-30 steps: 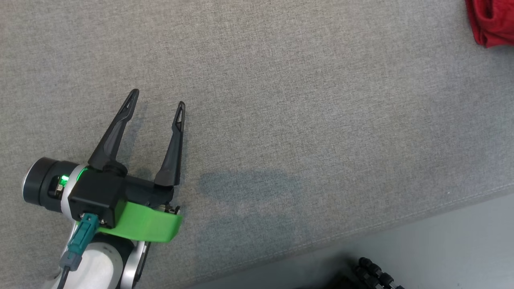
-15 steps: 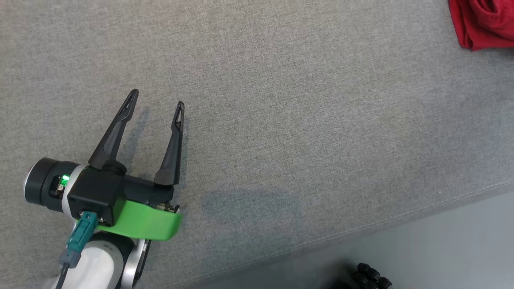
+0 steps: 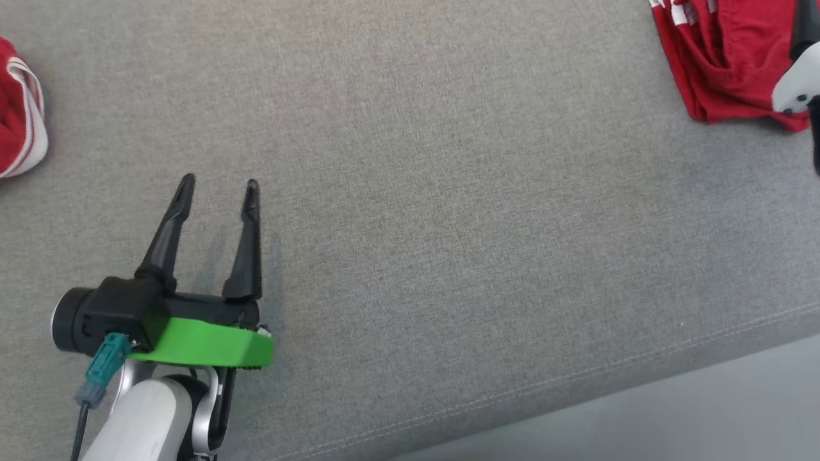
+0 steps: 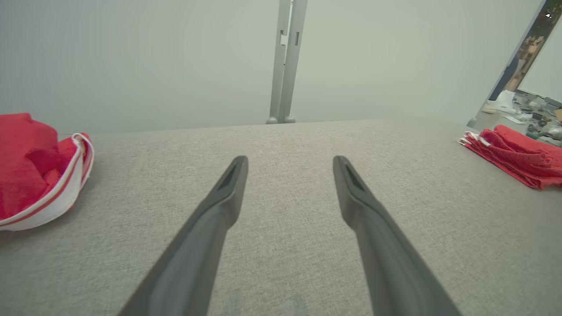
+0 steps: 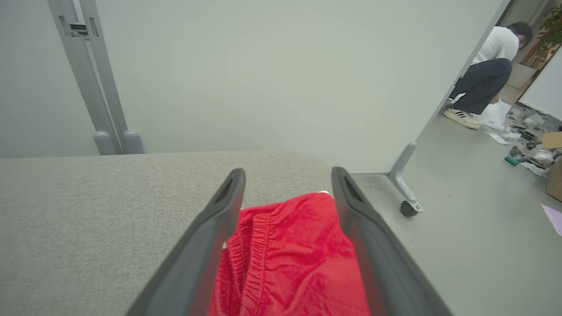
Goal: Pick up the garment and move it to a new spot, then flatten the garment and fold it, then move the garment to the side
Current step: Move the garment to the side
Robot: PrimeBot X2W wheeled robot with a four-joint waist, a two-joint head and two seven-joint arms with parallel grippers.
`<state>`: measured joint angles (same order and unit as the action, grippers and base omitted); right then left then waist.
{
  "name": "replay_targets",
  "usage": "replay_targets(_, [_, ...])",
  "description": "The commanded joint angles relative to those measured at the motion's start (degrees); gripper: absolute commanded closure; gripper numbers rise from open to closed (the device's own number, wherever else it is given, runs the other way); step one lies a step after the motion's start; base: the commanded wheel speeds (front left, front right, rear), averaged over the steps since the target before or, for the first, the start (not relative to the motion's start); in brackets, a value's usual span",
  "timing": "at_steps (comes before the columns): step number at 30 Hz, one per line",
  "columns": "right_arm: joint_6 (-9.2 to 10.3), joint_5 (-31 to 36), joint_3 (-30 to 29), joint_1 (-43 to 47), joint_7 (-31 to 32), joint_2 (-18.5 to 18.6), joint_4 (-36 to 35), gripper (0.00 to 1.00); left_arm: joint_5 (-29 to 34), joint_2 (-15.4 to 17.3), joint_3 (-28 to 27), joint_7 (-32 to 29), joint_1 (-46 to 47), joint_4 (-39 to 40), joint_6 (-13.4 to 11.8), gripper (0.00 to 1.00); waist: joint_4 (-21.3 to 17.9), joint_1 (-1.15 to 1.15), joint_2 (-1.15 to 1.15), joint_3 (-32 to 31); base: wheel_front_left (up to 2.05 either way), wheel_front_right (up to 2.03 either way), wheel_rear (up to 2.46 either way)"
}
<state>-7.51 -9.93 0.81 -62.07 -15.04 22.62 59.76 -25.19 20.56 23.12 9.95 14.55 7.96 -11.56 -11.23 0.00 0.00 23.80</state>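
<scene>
Since a second before, the head camera had swung, so the whole scene slid across. The left gripper (image 3: 219, 183) had also rolled at the wrist, its fingers looking closer together from above. Most of what I could see was the grey cushioned surface (image 3: 448, 224). At its far right corner lay the red garment (image 3: 724, 57), elastic waistband showing, close to the edge above the floor (image 5: 474, 210). Over at the left side sat another red piece with white trim (image 3: 19, 121), well apart from it. The left gripper hung over bare cushion, jaws spread, holding nothing. The right gripper (image 5: 287, 173) was spread too, poised over the red garment with a finger to each side. Whether it touched the cloth I couldn't tell. A person (image 5: 487, 74) crouched in the background.
</scene>
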Motion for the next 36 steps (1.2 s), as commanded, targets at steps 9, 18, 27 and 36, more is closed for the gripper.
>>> replay_targets(9, [0.04,-6.3,6.1,14.1,-0.2,-2.7,-11.5,0.0,-5.8,-2.0,-4.6,4.3,-6.1,-8.1,1.4,0.0,5.0,0.0,0.0,-15.1,0.0,0.0,0.0])
replay_targets(18, [0.05,-8.0,6.6,28.4,0.9,-6.7,-24.6,0.0,-5.8,-1.9,-8.8,5.2,-12.5,-11.0,0.6,0.0,7.1,0.0,0.0,-20.1,0.0,0.0,0.0])
replay_targets(27, [0.05,-2.6,1.7,41.7,3.4,-14.6,-39.8,0.0,-4.5,-3.0,-11.3,5.2,-18.2,-11.0,0.3,0.0,8.9,0.0,0.0,-22.9,0.0,0.0,0.0])
replay_targets(36, [0.05,0.1,2.1,52.6,6.7,-19.4,-50.6,0.0,-2.4,-5.1,-12.6,5.3,-21.8,-10.2,1.1,0.0,10.5,0.0,0.0,-24.4,0.0,0.0,0.0])
